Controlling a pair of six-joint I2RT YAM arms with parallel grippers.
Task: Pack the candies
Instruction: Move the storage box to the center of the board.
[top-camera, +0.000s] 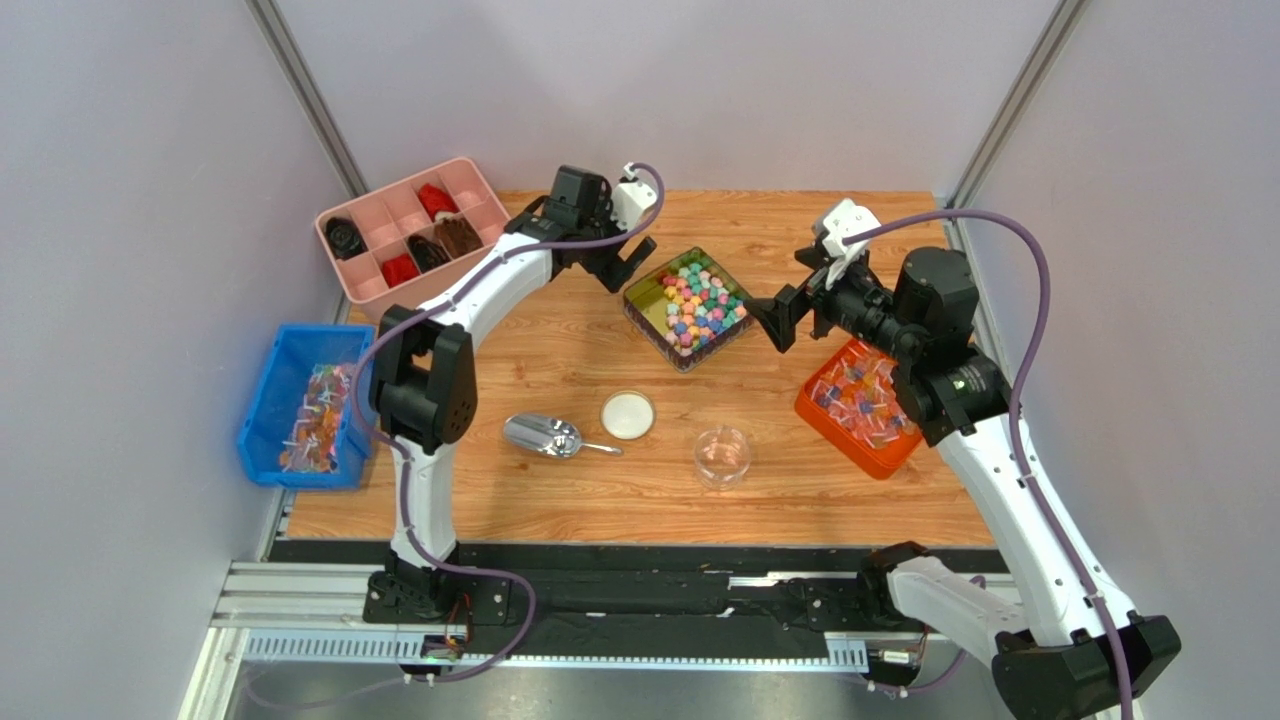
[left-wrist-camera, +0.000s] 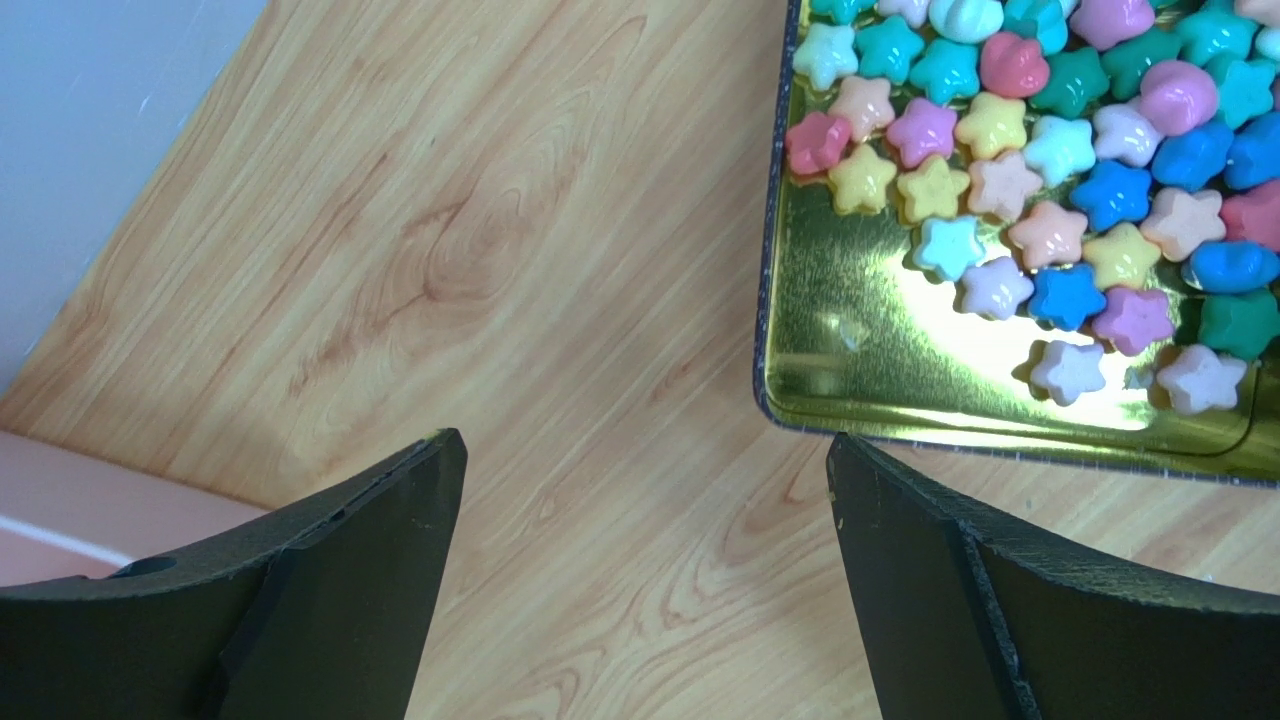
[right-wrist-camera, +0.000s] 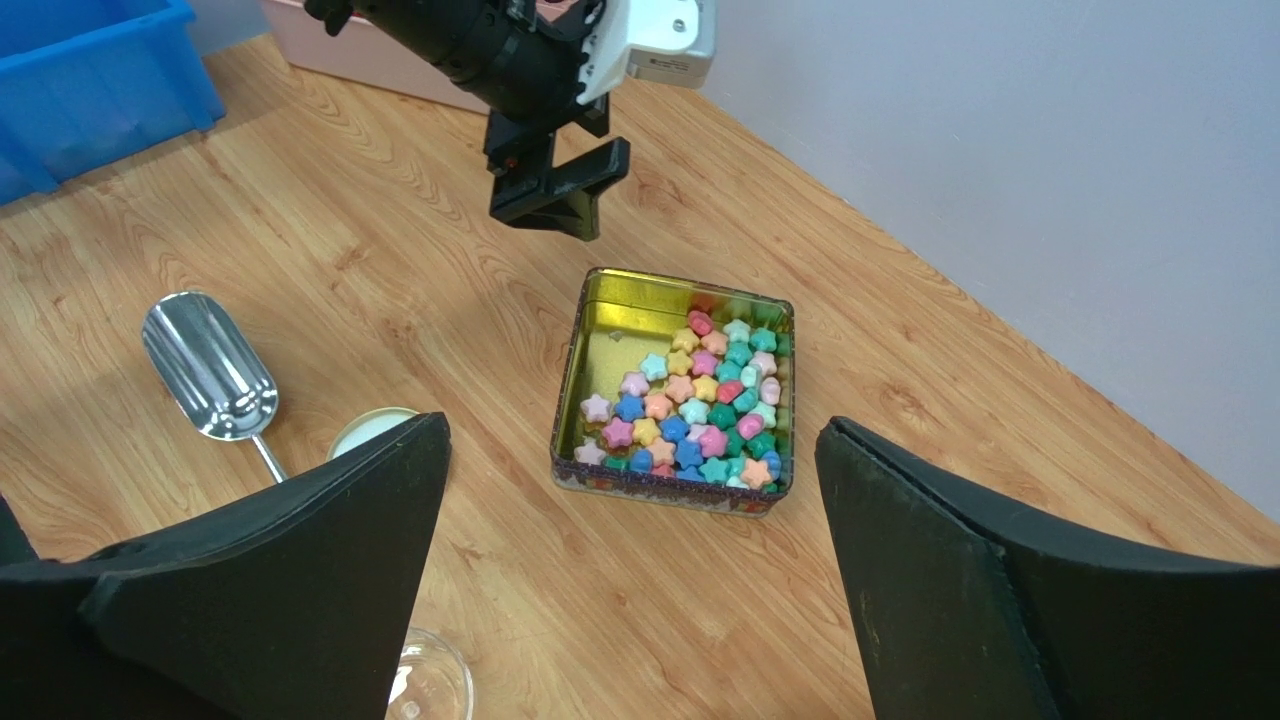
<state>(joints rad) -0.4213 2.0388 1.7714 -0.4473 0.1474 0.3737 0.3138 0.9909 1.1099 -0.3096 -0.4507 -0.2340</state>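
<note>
The candies (top-camera: 694, 300) are small pastel sweets, mostly star-shaped, lying in a square gold-lined tin (top-camera: 649, 294) at the table's middle back. They fill the tin's right and near part in the right wrist view (right-wrist-camera: 706, 405). My left gripper (top-camera: 627, 272) is open and empty, low over bare wood just beside the tin's left corner (left-wrist-camera: 902, 353); the candies (left-wrist-camera: 1037, 150) show at upper right there. My right gripper (top-camera: 775, 318) is open and empty, hovering to the right of the tin, apart from it.
A metal scoop (top-camera: 544, 437), a white round lid (top-camera: 628, 414) and a clear glass jar (top-camera: 723, 455) lie in front of the tin. An orange bin (top-camera: 864, 398) is at right, a blue bin (top-camera: 308, 405) at left, a pink compartment tray (top-camera: 413, 225) at back left.
</note>
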